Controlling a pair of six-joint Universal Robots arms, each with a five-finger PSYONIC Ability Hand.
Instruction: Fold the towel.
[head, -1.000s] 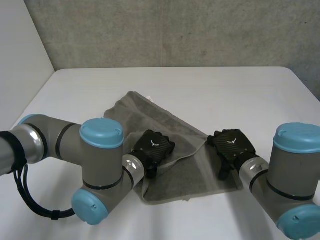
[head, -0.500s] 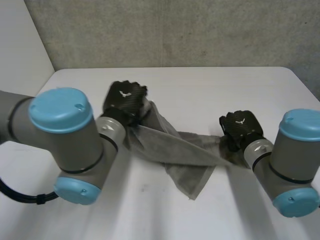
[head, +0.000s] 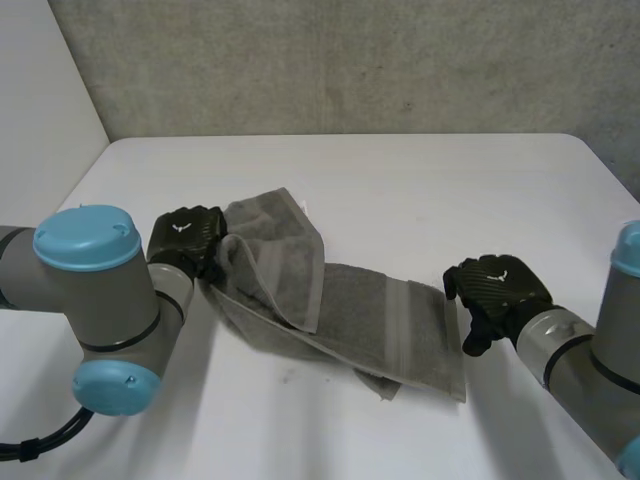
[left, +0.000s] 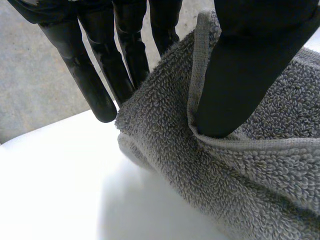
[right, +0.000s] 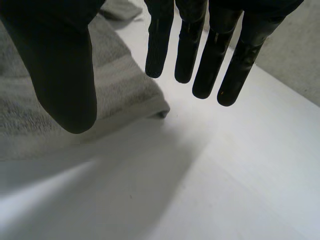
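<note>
Left hand (head: 186, 238): my thumb (left: 250, 65) pinches the hemmed left end of the grey terry-cloth towel (head: 370, 320) against my fingers (left: 100, 75), which sit behind the cloth. Grasp is firm and the cloth bunches there.

Towel lies on the white table (head: 420, 190), running from my left hand toward the near right. A flap is doubled over its left part.

Right hand (head: 497, 295): released, fingers straight and holding nothing. It sits just beside the towel's right edge; I cannot tell if it touches.

Markings: a small white tag (head: 303, 205) on the towel's far edge, too small to read. White emblem (head: 181, 227) on the back of each hand, not lettering I can read.
</note>
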